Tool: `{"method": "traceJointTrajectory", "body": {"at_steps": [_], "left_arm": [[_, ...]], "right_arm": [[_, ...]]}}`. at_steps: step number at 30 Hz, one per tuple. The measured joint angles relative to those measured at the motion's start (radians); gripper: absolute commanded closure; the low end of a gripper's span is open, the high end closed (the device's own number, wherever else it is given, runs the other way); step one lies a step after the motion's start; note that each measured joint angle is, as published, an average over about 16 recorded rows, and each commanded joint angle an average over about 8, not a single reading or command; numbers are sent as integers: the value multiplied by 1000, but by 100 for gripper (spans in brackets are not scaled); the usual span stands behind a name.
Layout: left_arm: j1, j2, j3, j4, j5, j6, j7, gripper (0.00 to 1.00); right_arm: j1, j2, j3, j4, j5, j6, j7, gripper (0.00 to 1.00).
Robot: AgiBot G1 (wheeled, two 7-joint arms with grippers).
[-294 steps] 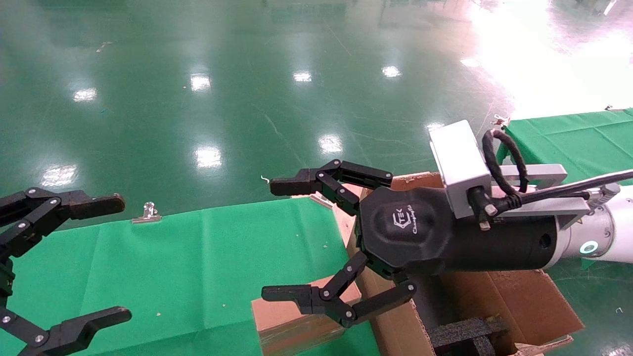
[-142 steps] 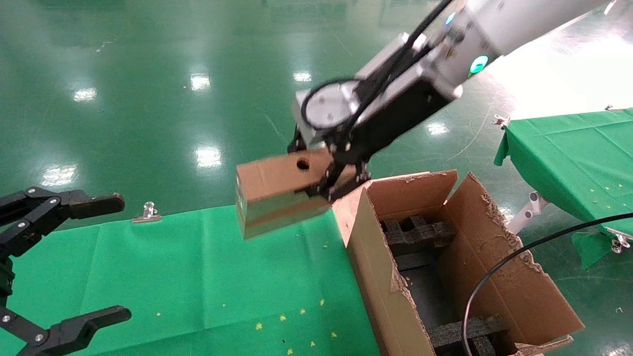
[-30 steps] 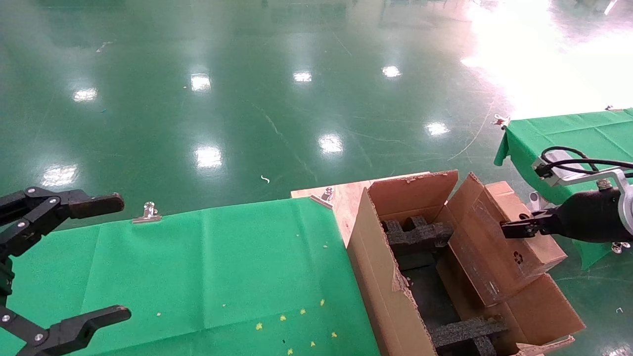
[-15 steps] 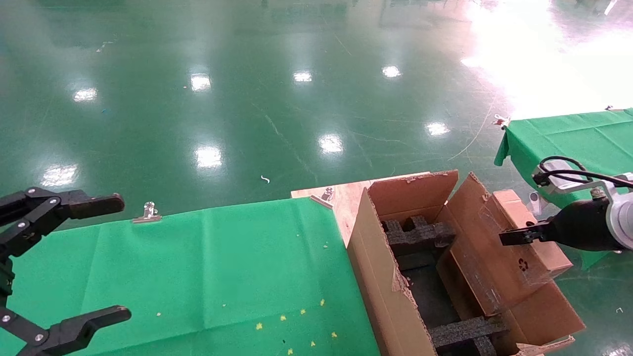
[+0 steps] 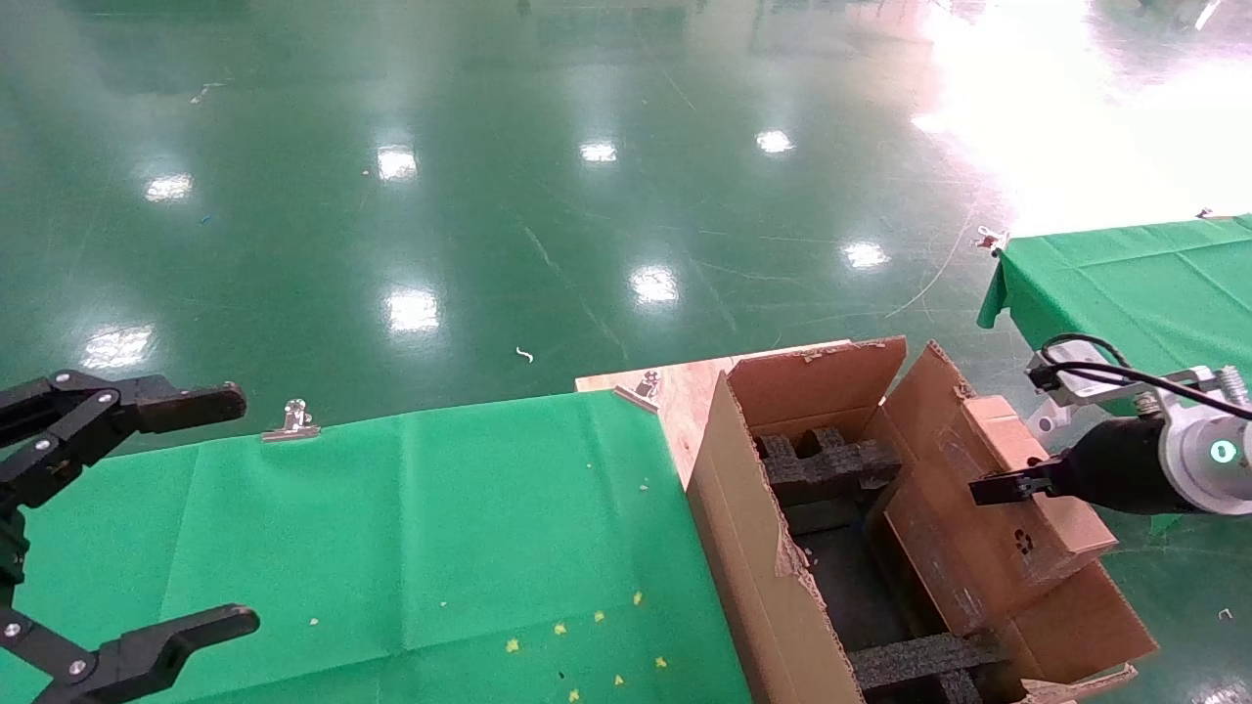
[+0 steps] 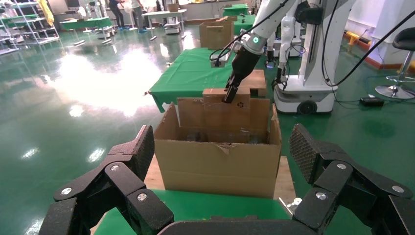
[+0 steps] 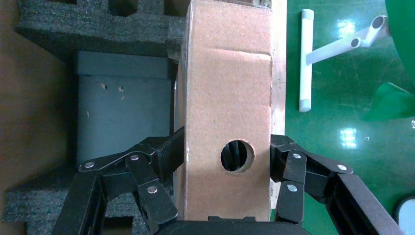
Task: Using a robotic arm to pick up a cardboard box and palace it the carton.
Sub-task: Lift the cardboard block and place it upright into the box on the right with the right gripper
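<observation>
At the frame's right edge, the robotic arm [image 5: 1188, 460] reaches leftward, its right gripper [image 7: 227, 161] clamped; the left gripper [image 5: 117, 528], lower left, hangs spread wide.

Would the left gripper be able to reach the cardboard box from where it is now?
Probably not: the left gripper hangs open over the green table, with the carton's wall between it and the cardboard box, which the right gripper grips.

Glossy green floor [image 5: 489, 196] with light glare; green-clothed tables [image 5: 391, 528].
</observation>
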Motion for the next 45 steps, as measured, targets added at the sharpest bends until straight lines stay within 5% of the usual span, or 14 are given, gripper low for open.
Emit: {"method": "traceJointTrajectory", "body": {"at_steps": [21,45], "left_arm": [[0,0,1,0,-1,-1,1,0],[-1,-1,2,0,-2,-1,1,0]], "right_arm": [[-201,-139,-36,-136,34,156,34,100],[-403,-258,-7,-339,222,230,-163,100]]}}
